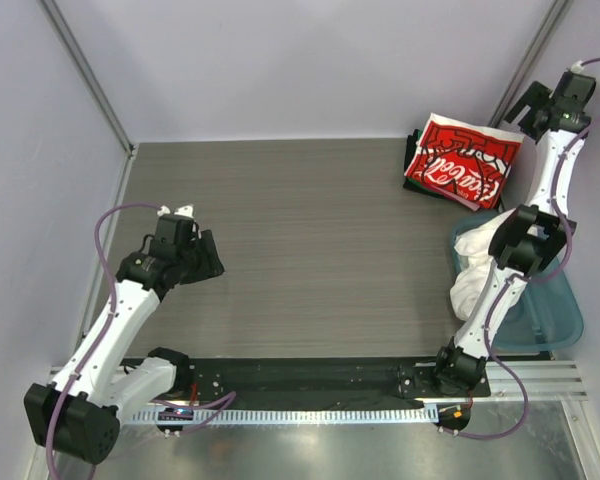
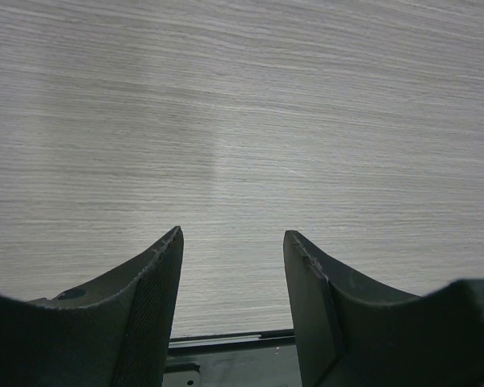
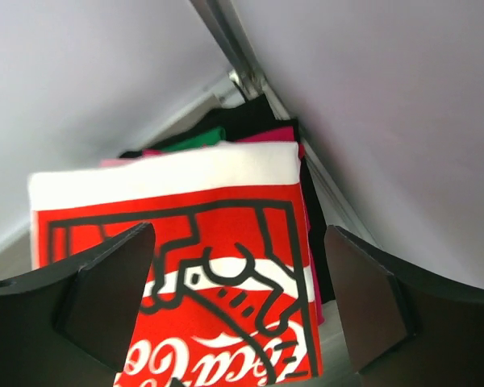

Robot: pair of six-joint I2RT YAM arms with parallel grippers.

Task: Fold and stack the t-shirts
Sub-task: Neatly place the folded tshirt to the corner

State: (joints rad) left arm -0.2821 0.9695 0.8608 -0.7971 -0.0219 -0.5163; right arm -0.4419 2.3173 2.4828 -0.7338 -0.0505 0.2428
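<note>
A stack of folded t-shirts lies at the table's far right corner, with the red Coca-Cola t-shirt [image 1: 463, 160] [image 3: 218, 266] on top. Green [image 3: 195, 141], pink [image 3: 278, 131] and black [image 3: 258, 113] edges show beneath it in the right wrist view. My right gripper [image 1: 520, 118] [image 3: 238, 234] hovers just above and behind the stack, open, with nothing between its fingers. A crumpled cream-white t-shirt [image 1: 480, 262] hangs over the rim of the teal tub. My left gripper [image 1: 212, 262] [image 2: 232, 235] stands open and empty over bare table at the left.
The teal plastic tub [image 1: 550, 320] sits at the right edge, partly under the right arm. Grey walls and a metal post [image 3: 242, 72] close in behind the stack. The wood-grain table [image 1: 310, 250] spreads between the arms. A black rail [image 1: 310, 378] runs along the near edge.
</note>
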